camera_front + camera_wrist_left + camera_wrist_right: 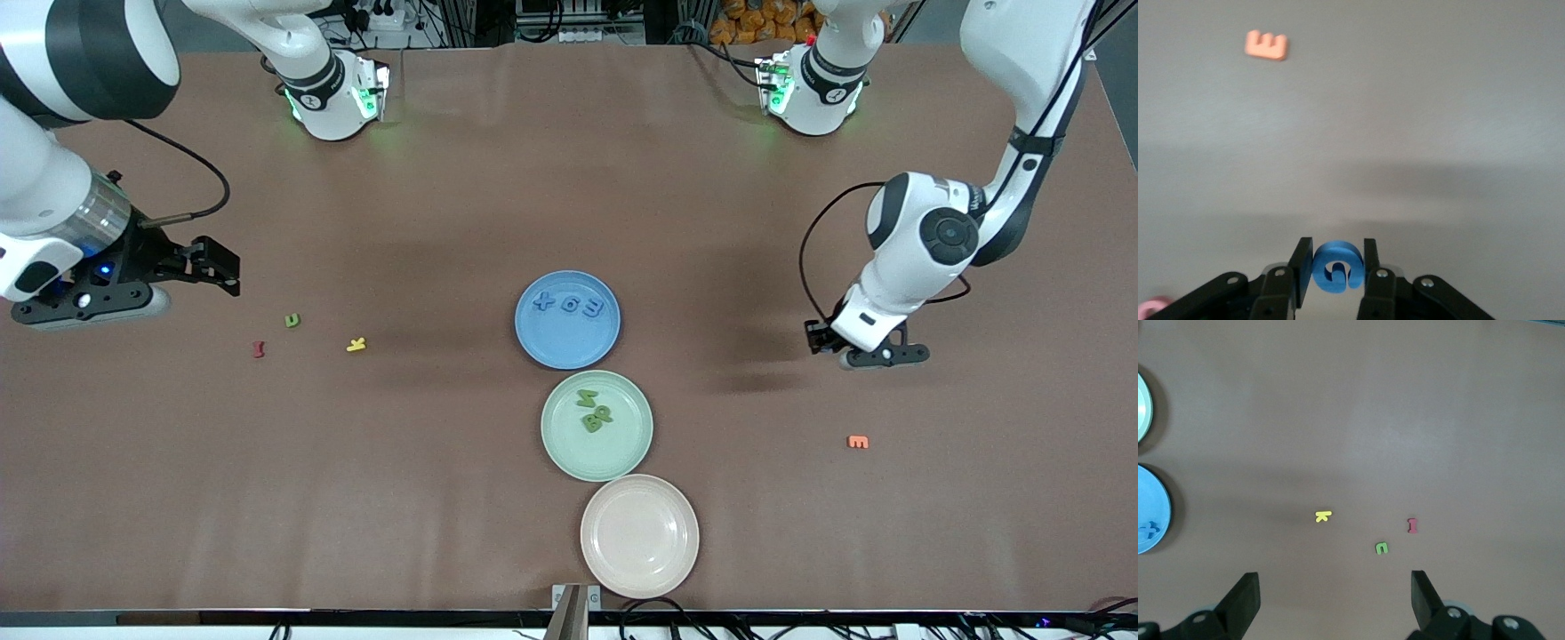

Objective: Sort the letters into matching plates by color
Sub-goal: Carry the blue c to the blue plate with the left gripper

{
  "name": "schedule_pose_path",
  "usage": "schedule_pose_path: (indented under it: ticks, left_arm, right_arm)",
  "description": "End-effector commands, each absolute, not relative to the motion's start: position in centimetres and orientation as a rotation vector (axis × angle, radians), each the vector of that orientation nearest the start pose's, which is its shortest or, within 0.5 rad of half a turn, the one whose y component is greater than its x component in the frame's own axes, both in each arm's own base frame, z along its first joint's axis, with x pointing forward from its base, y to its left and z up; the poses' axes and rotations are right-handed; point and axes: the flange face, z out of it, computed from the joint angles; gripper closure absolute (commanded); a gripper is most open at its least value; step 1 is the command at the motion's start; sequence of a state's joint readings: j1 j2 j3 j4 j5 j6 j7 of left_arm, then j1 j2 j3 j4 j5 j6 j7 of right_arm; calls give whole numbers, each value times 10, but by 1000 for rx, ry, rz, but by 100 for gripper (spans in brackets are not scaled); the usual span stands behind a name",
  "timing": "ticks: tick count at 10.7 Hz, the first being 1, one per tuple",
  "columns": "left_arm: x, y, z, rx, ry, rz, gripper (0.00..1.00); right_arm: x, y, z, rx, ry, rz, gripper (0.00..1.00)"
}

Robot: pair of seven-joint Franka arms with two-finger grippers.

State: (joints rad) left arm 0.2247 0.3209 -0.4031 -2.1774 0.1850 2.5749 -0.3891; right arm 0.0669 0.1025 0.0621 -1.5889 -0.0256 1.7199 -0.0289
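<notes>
So I've got a blue letter [1336, 268] pinched between the fingers of my left gripper [1336, 270], curly shape, can't say for sure which letter it is. That gripper [827, 342] hangs over bare table toward the left arm's end, well apart from the blue plate [567, 351].

Using the blue plate as my landmark: it sits mid-table with three blue letters [569, 305] already lying in it. Just nearer the front camera than it, almost rim to rim, is the green plate [597, 458] with a few green letters [594, 411] clumped together inside. Nearer the camera again is the beige plate [639, 535].

Loose stuff: an orange letter [858, 441] lies toward the left arm's end of the table, nearer the camera than the blue plate; my left wrist view catches it too [1267, 45]. Toward the right arm's end from the blue plate there's a yellow letter [356, 344], then a green one [292, 320], then a red one [259, 348], all flat on the table and apart from each other.

My right gripper [218, 267] waits with its jaws spread wide, nothing in them, up over the table at the right arm's end, high above those three loose letters.
</notes>
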Motion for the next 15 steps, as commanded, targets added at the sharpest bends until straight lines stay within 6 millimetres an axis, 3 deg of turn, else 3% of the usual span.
schedule_pose_path:
  ticks: [1,3,5,9,12,13,15]
  left_arm:
    - [586,-150,272,-3218,-251,-158,100]
    - [586,-185,281,-3240,-295,-172,100]
    - [573,-249,296,-3292,-353,-168,100]
    - [518,-366,299,-3317,-462,-104,100]
    - [492,-437,296,-3350,-522,-55,100]
    - [483,-460,297,-3355,-569,-45,100]
    - [475,-481,298,-3362,-610,-31,100]
  right_arm:
    - [583,58,577,-3146,-246,-37,0]
    - [579,55,586,-3148,-233,-42,0]
    - [576,63,591,-3146,-252,-54,0]
    - [566,59,613,-3148,-242,-117,0]
    - [562,58,621,-3148,-240,-137,0]
    - [562,58,621,-3149,-244,-129,0]
    - [555,46,628,-3155,-203,-115,0]
